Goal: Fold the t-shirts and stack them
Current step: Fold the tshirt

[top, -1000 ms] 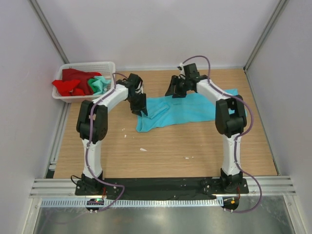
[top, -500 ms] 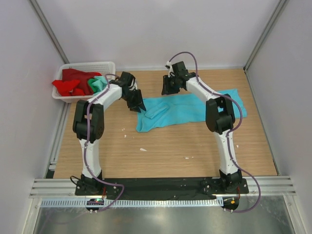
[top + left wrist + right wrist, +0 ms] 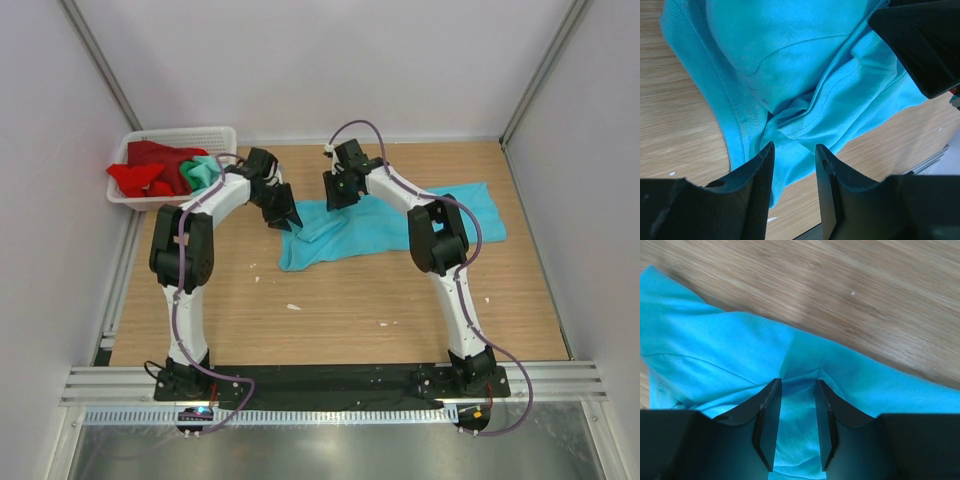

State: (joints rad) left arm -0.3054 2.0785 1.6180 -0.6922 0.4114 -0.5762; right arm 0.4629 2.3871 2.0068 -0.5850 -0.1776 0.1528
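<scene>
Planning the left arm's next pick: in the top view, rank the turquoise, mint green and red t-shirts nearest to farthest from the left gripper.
1. turquoise t-shirt, right at the left gripper.
2. mint green t-shirt, right side of the basket.
3. red t-shirt, the basket's left side.

The wooden desk (image 3: 400,290) is carrying a turquoise t-shirt (image 3: 380,225), lying rumpled across its far half from the middle toward the right. A white mesh basket (image 3: 215,135) is sitting at its far left corner, and small white scraps (image 3: 293,306) are lying on bare wood nearer the front.
</scene>
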